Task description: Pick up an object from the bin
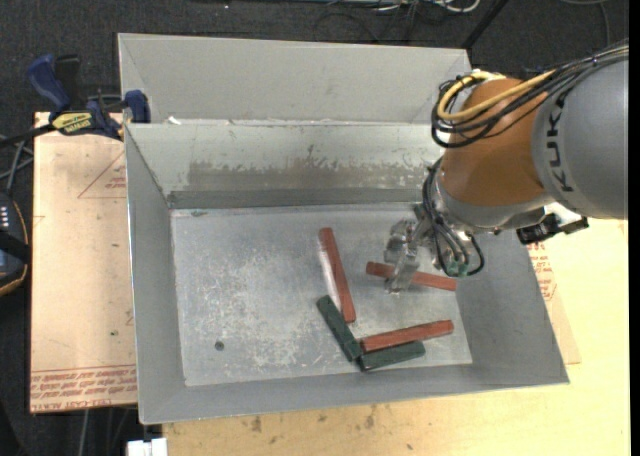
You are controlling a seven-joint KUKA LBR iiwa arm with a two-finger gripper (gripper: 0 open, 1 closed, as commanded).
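Dark capital letters are printed on the grey casing of the robot arm (592,134), which reaches in across the right-hand side of the grey metal bin (290,74). The letters are turned on their side and sit just outside the bin's right wall, near its far corner. "KU" reads plainly. The curve of the casing hides the rest of the word, so only this part of the maker's name is legible.

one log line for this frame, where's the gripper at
gripper: low over short red-brown stick | location: right part of bin | grasp: not confirmed | nearest: long red-brown stick, dark green stick
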